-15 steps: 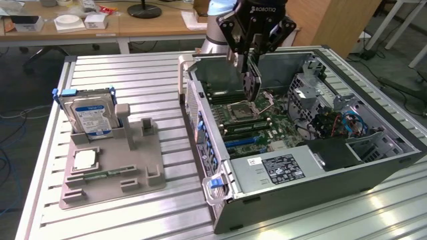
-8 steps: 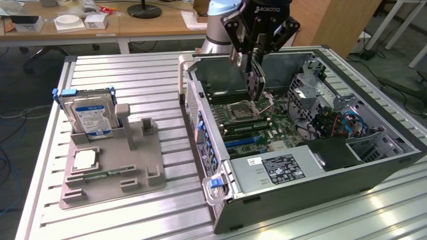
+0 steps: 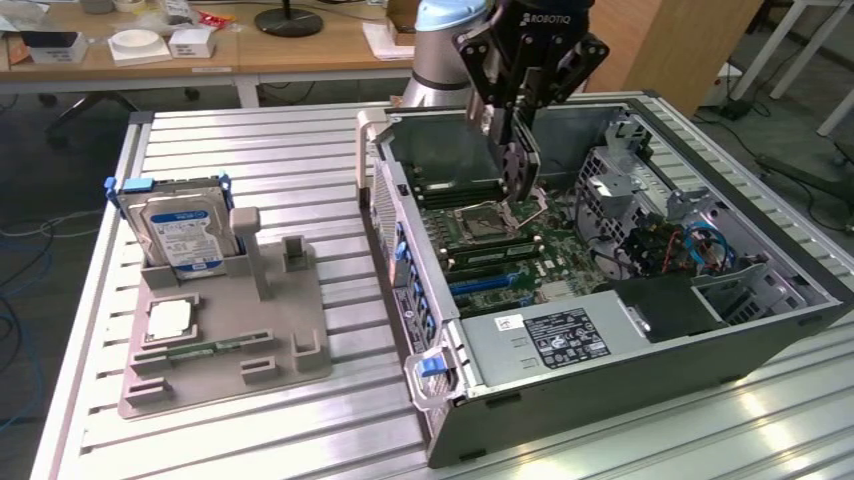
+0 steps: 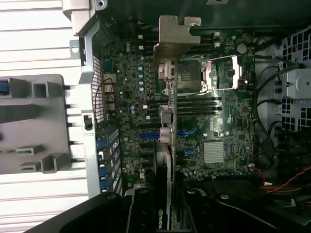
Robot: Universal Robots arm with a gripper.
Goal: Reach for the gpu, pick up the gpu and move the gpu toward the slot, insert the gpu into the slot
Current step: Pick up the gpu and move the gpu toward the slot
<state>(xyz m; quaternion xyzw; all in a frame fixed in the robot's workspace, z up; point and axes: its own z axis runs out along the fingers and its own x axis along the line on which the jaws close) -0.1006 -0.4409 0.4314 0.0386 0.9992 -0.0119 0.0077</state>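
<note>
My gripper hangs over the open computer case, shut on the gpu, a thin dark card held on edge and pointing down at the green motherboard. In the wrist view the gpu runs away from the fingers, with its silver bracket at the far end. The slot, a long blue strip, lies on the board nearer the camera than the card's lower edge. In the wrist view the card crosses over the slot. The card's lower edge is above the board, near the processor socket.
A grey fixture on the exterior view's left holds a hard drive, a processor chip and a memory stick. The power supply fills the case's near end. Drive cages and cables crowd its right side.
</note>
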